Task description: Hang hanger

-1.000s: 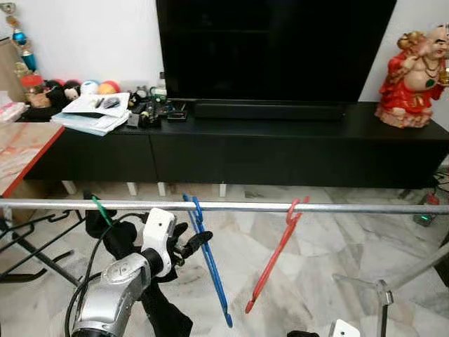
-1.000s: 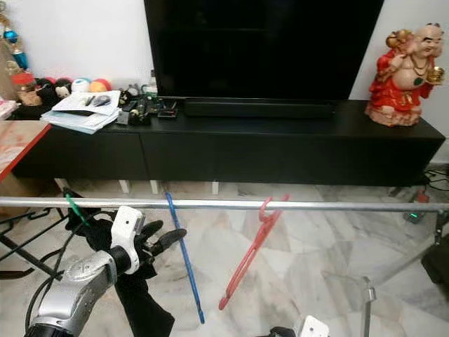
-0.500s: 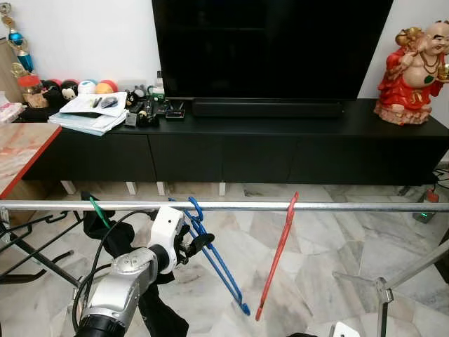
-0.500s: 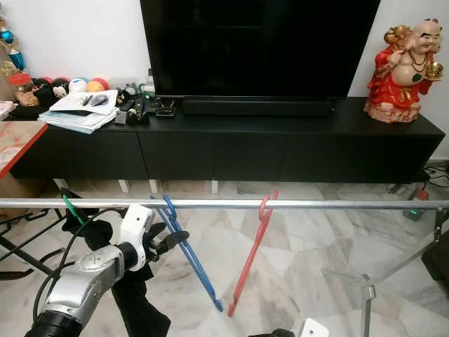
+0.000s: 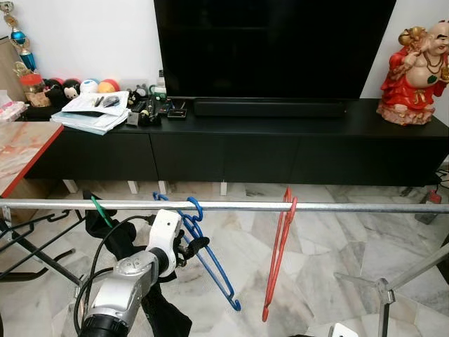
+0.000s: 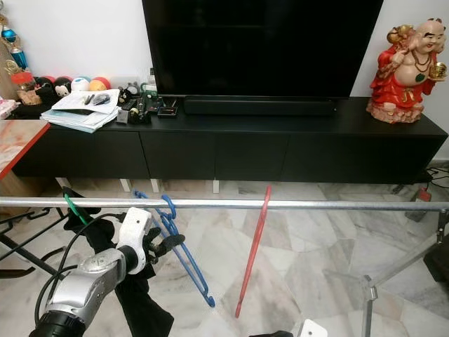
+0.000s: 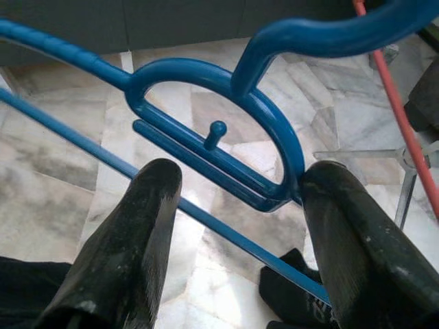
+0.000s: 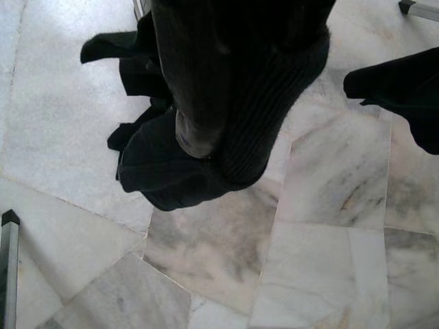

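Note:
A blue hanger (image 5: 210,263) hangs by its hook on the metal rail (image 5: 351,207), with its body slanting down to the right. My left gripper (image 5: 191,245) is just below the rail at the hanger's neck. In the left wrist view the left gripper (image 7: 240,178) is open, and the blue hanger's loop (image 7: 219,147) lies just ahead between the fingers, close to one fingertip (image 7: 329,185). My right gripper (image 8: 206,130) is low over the floor, with a black knit cloth (image 8: 267,116) hanging from its fingers.
A red hanger (image 5: 279,253) hangs right of the blue one. Left of it a green hanger (image 5: 100,209) carries a black garment (image 5: 119,235). Behind the rail stand a black TV cabinet (image 5: 280,147) and a TV. A rack leg (image 5: 382,295) stands at the right on the marble floor.
The blue hanger has swung, so its lower end now sits further left than half a second ago. The red hanger is still nearly edge-on. My left gripper stays at the hanger's neck.

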